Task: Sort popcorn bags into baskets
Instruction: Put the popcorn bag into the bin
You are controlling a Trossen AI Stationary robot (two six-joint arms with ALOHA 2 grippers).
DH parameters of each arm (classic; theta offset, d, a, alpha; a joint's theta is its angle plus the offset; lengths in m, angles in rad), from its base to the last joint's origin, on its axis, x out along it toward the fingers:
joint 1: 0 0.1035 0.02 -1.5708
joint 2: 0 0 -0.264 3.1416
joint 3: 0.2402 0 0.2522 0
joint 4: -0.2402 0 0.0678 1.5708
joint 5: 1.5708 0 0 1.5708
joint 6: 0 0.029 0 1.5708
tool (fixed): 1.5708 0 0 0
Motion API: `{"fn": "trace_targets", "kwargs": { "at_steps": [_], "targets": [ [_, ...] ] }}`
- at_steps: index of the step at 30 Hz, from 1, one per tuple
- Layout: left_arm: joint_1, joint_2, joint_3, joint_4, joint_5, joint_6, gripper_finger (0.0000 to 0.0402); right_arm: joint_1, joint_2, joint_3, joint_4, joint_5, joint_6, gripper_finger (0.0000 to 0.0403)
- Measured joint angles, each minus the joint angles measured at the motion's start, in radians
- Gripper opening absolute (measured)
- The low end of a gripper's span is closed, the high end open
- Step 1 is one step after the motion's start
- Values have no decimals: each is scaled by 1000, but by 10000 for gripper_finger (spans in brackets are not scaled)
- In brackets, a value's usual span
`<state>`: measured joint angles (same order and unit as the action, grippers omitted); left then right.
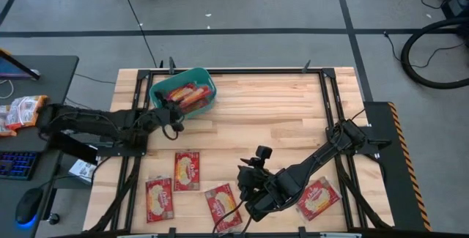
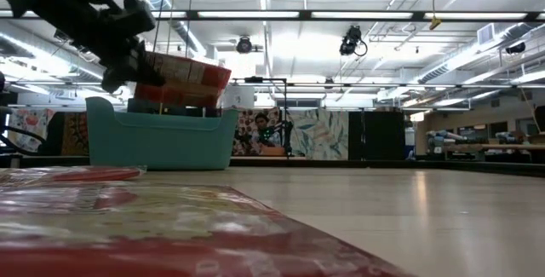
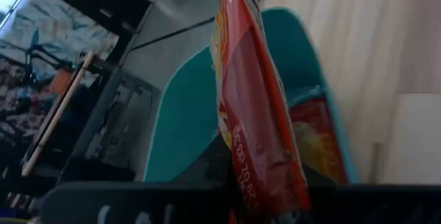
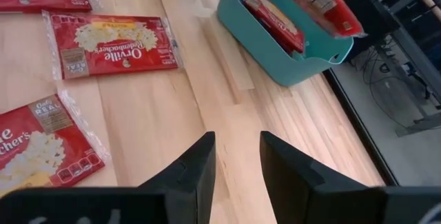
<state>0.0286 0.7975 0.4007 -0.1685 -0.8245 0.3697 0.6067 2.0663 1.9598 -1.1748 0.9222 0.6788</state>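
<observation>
Wooden counter (image 1: pixel 278 113) is carrying loose bags along its near edge while the left pincer (image 1: pixel 174 113), clamped on one bag (image 2: pixel 183 79), is hanging it over the tub (image 1: pixel 157 91) by the far-left corner, apparently for dropping. Right pincer (image 4: pixel 234 160) is waiting, fingers apart, over the near edge.
</observation>
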Motion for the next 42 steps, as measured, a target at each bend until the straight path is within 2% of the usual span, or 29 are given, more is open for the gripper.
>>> {"fn": "trace_targets", "kwargs": {
  "at_steps": [4,11,16,24,28,36,42],
  "targets": [
    [99,0,0,-1,88,9,36,0,0,0,3,0,0,119],
    [262,0,0,2,160,59,36,0,0,0,8,-6,-1,119],
    [348,12,0,-26,293,72,36,0,0,0,10,-7,-5,119],
    [397,68,0,-55,287,50,42,0,0,0,12,-7,-8,119],
    [390,66,0,-55,286,46,78,0,0,0,11,-7,-8,119],
    [386,65,39,-71,279,26,180,0,0,0,11,-8,-8,119],
    [386,65,123,-201,234,8,200,0,0,0,10,-8,-8,119]
  ]
}}
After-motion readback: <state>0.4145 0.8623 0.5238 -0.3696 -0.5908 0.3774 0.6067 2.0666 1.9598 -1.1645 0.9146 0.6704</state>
